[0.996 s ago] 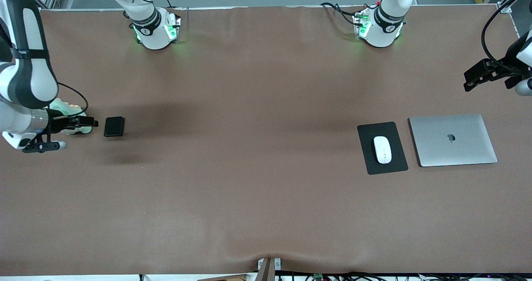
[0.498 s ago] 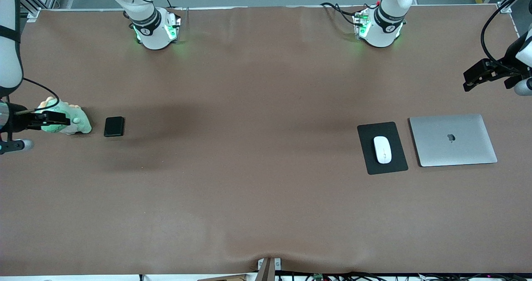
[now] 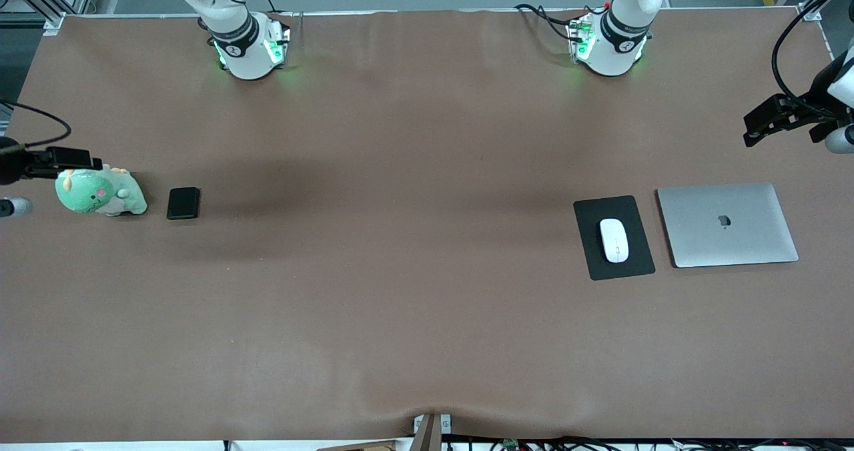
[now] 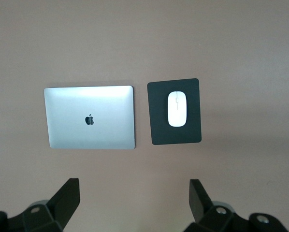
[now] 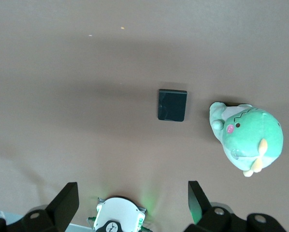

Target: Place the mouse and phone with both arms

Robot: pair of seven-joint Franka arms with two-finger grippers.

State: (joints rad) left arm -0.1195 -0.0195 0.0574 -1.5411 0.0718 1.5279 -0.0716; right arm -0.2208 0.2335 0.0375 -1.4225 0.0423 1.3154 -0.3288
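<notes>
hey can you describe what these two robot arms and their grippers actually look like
Both arms are white and jointed with black bands near their bases, which glow green. Black cables run at the left arm's base and along both wrists. The left gripper and right gripper are black; each wrist view shows two blunt, angular black fingers.

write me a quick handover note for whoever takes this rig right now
Left gripper: open, empty, up at the left arm's end of the table, waiting.
Right gripper: open, empty, up at the right arm's end, by the green plush toy.
Mouse: lies on the black mouse pad, beside the closed laptop.
Phone: flat on the table beside the plush toy.
Done: both things appear placed.
Left: seemingly nothing but parking the arms.
</notes>
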